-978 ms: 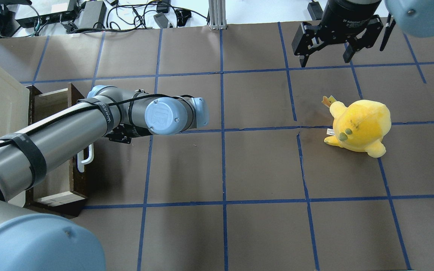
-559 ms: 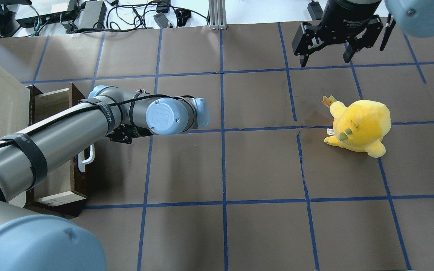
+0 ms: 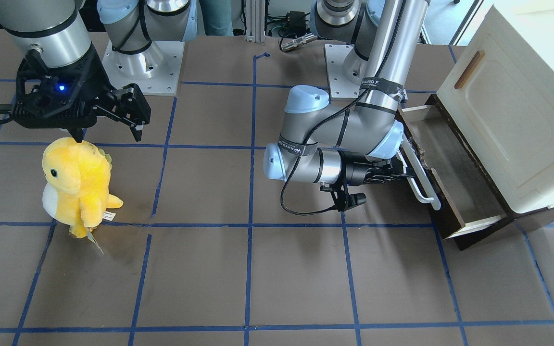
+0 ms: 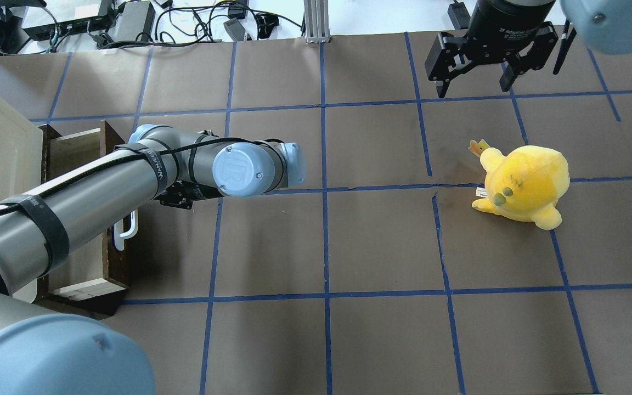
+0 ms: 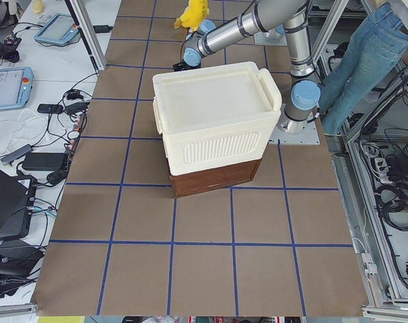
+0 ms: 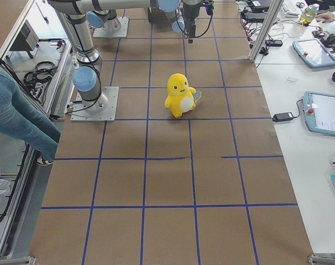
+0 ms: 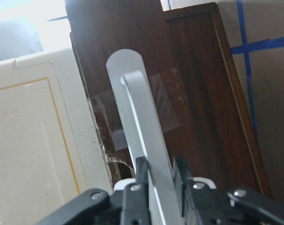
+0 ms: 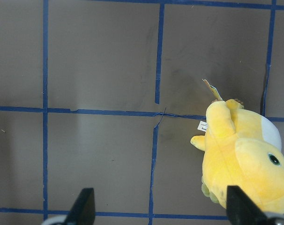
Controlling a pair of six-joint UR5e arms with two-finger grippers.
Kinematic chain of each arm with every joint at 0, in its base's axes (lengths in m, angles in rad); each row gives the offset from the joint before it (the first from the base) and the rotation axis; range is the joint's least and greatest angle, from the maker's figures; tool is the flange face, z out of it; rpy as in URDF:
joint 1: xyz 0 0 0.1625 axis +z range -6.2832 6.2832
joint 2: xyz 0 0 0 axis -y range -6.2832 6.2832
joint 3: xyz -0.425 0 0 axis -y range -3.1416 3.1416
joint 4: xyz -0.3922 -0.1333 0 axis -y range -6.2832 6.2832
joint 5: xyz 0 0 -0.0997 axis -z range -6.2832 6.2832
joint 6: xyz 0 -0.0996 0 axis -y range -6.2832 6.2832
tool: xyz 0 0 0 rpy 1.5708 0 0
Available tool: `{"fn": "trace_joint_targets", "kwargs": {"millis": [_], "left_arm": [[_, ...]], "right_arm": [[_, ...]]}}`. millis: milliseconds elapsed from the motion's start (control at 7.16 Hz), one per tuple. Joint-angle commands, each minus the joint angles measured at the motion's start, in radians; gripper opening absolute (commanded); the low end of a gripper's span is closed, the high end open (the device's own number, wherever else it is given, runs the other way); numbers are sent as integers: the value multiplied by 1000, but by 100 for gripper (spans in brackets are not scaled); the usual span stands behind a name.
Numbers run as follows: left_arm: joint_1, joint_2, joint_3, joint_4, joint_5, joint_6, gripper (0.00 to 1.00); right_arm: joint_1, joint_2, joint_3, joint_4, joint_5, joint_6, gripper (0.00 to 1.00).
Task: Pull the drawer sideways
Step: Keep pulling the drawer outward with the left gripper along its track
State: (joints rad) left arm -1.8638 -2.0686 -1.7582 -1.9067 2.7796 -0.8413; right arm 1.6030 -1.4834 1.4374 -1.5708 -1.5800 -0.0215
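The drawer (image 3: 452,166) stands partly pulled out from under a cream cabinet (image 3: 512,110), with its dark brown front (image 7: 198,89) facing the table's middle. Its white bar handle (image 7: 137,117) runs along that front and also shows in the front-facing view (image 3: 423,187). My left gripper (image 7: 160,173) is shut on the handle, one finger on each side of the bar. In the overhead view the drawer (image 4: 80,148) lies at the far left, and my left arm hides the gripper there. My right gripper (image 4: 473,88) is open and empty, hovering far off at the table's back right.
A yellow plush toy (image 4: 522,184) stands on the brown table below the right gripper. Cables and power boxes (image 4: 129,22) lie along the back edge. A person (image 5: 365,60) stands behind the robot's bases.
My left arm and the drawer front have edged very slightly to the right. The right arm and the plush toy have not moved.
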Motion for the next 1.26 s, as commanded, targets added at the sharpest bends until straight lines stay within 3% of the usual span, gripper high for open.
{"fn": "trace_joint_targets", "kwargs": {"millis": [0,1117], "left_arm": [[0,-5,0,0,0,1,10],[-3,-5,2,20,-6,11,7]], "right_arm": [[0,0,0,0,0,0,100],[0,0,0,0,0,0,100]]}}
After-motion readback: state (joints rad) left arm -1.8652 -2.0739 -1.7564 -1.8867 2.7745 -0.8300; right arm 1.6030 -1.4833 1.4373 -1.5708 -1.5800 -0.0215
